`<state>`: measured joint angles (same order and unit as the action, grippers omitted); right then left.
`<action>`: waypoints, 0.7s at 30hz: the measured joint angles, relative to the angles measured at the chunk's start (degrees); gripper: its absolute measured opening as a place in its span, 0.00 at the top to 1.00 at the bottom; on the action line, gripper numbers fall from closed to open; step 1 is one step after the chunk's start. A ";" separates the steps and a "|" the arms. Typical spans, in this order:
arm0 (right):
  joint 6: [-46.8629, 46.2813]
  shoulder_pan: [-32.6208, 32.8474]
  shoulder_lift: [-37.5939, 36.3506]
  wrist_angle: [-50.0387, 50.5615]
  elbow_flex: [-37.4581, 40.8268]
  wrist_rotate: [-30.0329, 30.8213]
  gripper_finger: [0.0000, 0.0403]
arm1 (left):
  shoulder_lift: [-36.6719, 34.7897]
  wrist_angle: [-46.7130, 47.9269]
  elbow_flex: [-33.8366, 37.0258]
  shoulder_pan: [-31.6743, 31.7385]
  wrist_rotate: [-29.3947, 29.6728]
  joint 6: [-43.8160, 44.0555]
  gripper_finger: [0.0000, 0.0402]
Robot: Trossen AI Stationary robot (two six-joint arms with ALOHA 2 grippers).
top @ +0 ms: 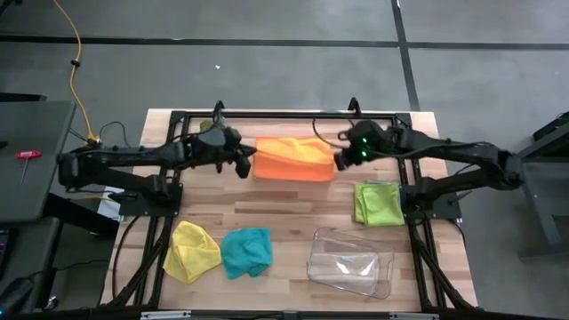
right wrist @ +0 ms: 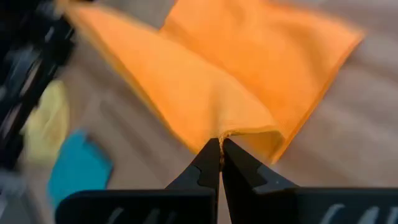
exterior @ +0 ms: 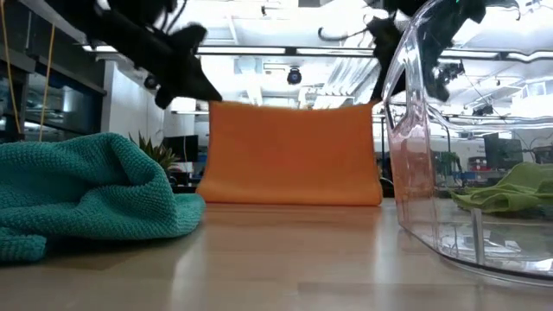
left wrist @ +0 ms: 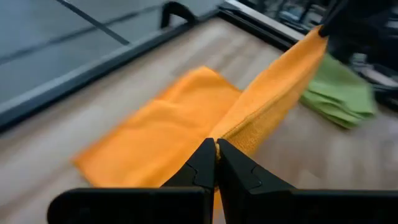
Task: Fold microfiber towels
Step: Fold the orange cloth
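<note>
Two pincers, left pincer [top: 246, 164] and right pincer [top: 340, 160], each clamped on orange towel [top: 293, 158]; long axis left-right.

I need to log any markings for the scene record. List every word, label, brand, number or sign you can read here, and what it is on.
None can be read.
The orange towel, held by the left gripper and right gripper, shows no tag or print.
The clear plastic tray bears no visible label.
Any signs in the room behind, in the low view, are too blurred to read.
</note>
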<state>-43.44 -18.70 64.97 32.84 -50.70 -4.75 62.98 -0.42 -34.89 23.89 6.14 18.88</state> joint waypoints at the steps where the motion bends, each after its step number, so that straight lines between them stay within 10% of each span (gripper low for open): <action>1: -0.26 1.60 -1.10 1.37 0.00 -0.97 1.00 | -1.04 1.06 0.00 -1.48 -0.07 1.28 1.00; 13: -9.29 17.92 -3.89 8.27 0.00 -5.26 1.00 | -1.62 7.13 -0.02 -20.83 3.67 9.34 1.00; 21: -10.24 12.01 -3.72 8.45 0.00 9.10 1.00 | 1.26 6.31 -0.04 -13.19 11.27 6.77 1.00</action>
<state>-53.67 -6.69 61.25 41.29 -50.70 4.35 64.25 5.89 -34.94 10.70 17.41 25.65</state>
